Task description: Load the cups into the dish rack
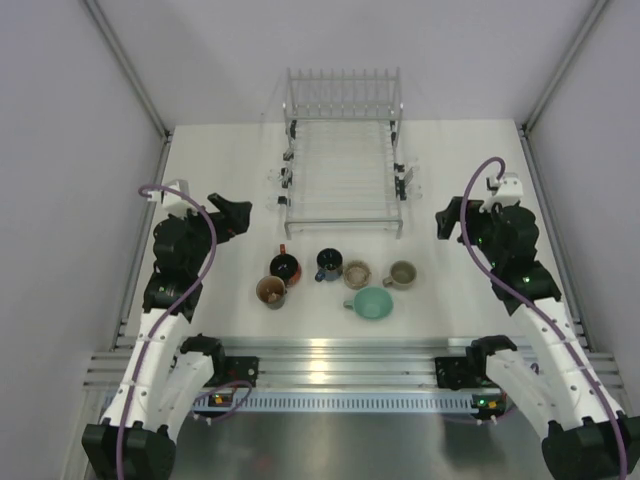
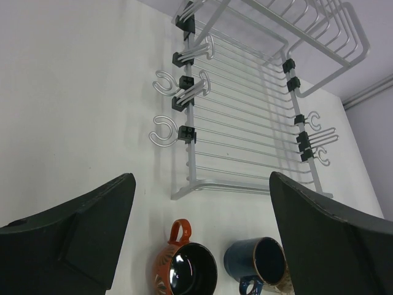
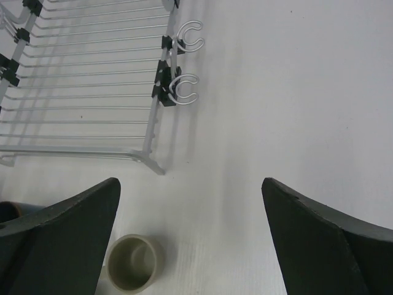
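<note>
Mugs (image 1: 330, 265), six of them, stand clustered on the table (image 1: 220, 160) just in front of the rack (image 1: 340, 170). The left gripper (image 2: 201, 184) hangs off to their left, the right gripper (image 3: 189, 184) to their right, both with jaws spread wide, holding nothing.

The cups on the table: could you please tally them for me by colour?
Mint-green cup: 1
Dark blue cup: 1
Beige cups: 2
Orange-brown cup: 1
Dark cup, brown inside: 1
Total: 6

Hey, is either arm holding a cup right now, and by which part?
Nothing is held. The left tool and right tool are both open and empty; the cups sit on the table.
</note>
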`<state>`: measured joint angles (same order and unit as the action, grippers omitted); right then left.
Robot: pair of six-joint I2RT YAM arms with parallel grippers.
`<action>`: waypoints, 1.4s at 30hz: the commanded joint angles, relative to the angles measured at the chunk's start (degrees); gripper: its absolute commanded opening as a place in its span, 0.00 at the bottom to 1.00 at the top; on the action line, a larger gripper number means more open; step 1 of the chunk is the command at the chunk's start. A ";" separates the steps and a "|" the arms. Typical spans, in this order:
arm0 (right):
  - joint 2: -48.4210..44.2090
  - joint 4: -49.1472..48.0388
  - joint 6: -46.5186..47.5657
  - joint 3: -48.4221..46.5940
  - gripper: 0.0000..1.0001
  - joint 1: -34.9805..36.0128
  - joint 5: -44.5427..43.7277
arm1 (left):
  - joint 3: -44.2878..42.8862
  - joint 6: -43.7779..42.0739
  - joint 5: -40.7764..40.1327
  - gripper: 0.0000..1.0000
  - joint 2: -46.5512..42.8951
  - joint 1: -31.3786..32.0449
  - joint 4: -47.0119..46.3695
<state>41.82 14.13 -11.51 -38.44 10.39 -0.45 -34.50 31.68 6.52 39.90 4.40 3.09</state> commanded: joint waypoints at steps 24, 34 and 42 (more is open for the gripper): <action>13.89 2.04 -4.22 0.64 0.64 8.32 0.81 | -0.30 -2.33 2.62 0.97 2.11 0.17 -1.16; 19.34 2.92 -7.65 3.54 0.62 18.69 -9.30 | -0.22 -2.24 2.70 0.97 2.20 0.17 -1.25; 21.72 2.92 -8.88 4.86 0.53 19.31 -9.40 | -0.22 -1.97 2.88 0.97 2.02 0.17 -1.16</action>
<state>62.89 18.44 -19.16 -33.67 28.69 -8.62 -34.50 30.04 8.36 42.17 4.40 3.16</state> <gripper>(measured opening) 0.543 0.969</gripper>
